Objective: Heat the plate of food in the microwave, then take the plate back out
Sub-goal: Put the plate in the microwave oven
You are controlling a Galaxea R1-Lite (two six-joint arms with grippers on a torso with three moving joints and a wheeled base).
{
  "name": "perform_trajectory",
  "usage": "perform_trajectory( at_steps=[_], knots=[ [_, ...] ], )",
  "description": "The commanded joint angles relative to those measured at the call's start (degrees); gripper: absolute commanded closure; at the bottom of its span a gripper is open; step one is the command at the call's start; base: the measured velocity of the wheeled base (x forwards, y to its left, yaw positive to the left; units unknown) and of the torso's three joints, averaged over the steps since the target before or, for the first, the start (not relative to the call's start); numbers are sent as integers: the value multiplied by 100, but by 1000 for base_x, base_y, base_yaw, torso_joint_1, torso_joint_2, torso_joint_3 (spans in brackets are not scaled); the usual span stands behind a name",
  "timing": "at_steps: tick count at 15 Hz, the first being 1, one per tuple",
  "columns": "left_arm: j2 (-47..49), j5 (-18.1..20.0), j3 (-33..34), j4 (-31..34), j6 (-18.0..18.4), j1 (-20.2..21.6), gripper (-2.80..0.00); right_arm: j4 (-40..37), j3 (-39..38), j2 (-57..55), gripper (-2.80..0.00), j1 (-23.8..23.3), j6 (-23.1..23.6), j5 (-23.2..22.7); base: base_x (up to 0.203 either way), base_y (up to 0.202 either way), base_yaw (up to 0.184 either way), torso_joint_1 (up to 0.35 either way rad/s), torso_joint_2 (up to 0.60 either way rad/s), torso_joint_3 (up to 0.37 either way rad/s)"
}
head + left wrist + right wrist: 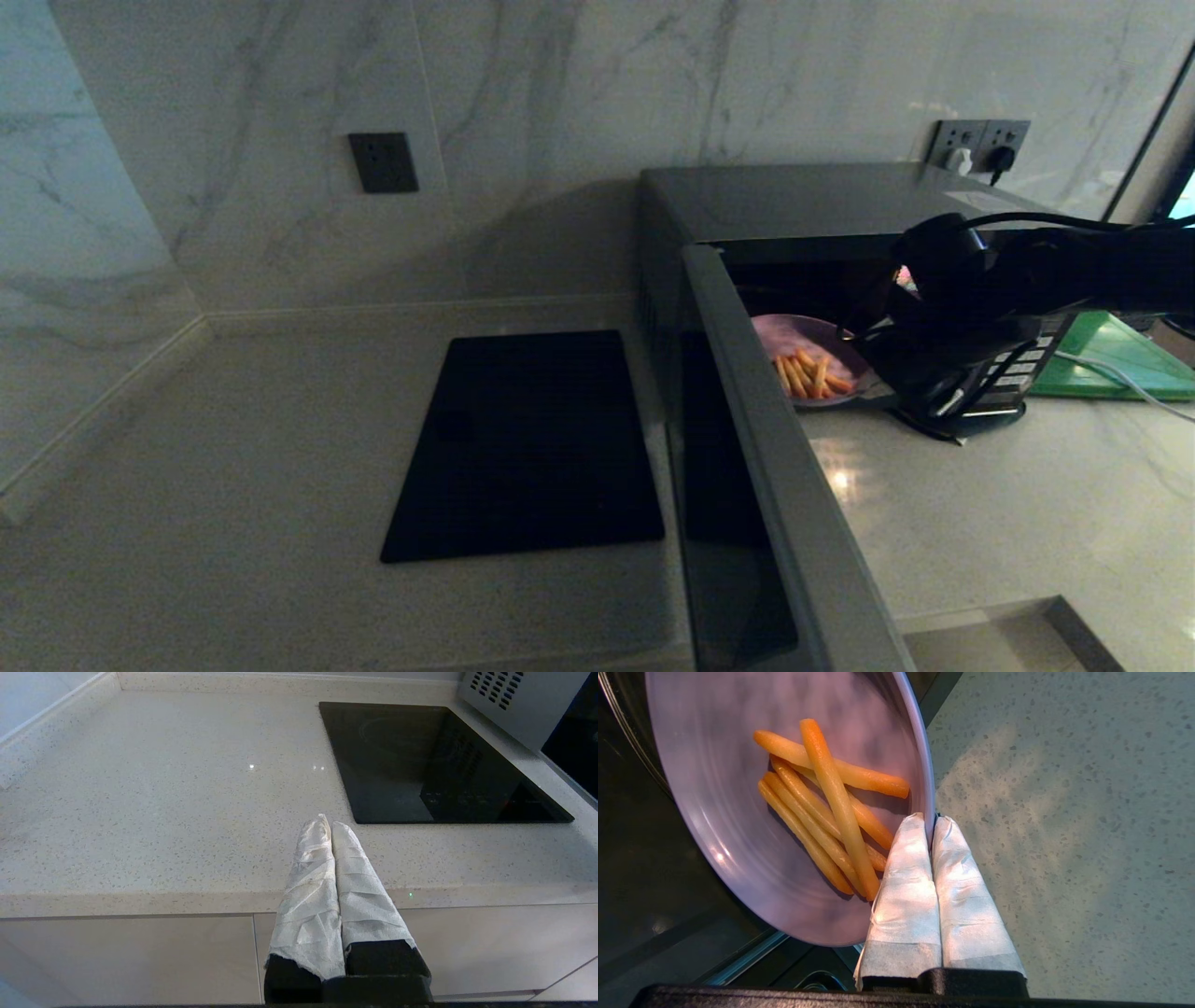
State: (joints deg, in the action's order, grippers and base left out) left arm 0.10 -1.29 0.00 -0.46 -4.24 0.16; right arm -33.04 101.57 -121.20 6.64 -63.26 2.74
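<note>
Plate of food (752, 826) rim pinched in right tool (931, 823).

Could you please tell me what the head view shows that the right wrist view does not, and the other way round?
Only the head view shows the whole microwave with its door swung open, the black slab on the counter, the green board and the wall sockets.

Only the right wrist view shows the right end effector shut on the plate's rim, one wrapped finger on each side.

Both show the plate of food with its orange sticks at the microwave's opening, and the pale speckled counter.
</note>
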Motion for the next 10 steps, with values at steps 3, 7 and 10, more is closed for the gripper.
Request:
perform_trajectory(
  at_steps=[3, 7, 10],
  knots=[
    [-1, -3, 0, -6, -6, 2, 0, -11, 83, -166, 0, 4, -38, -52, 0, 0, 0, 0, 0, 0],
    [-1, -3, 0, -6, -6, 2, 0, -10, 188, -279, 0, -14, 46, -46, 0, 0, 0, 0, 0, 0],
    [-1, -3, 0, -2, -6, 2, 0, 298, 148, -316, 0, -71, 85, -31, 0, 0, 0, 0, 0, 0]
  ],
)
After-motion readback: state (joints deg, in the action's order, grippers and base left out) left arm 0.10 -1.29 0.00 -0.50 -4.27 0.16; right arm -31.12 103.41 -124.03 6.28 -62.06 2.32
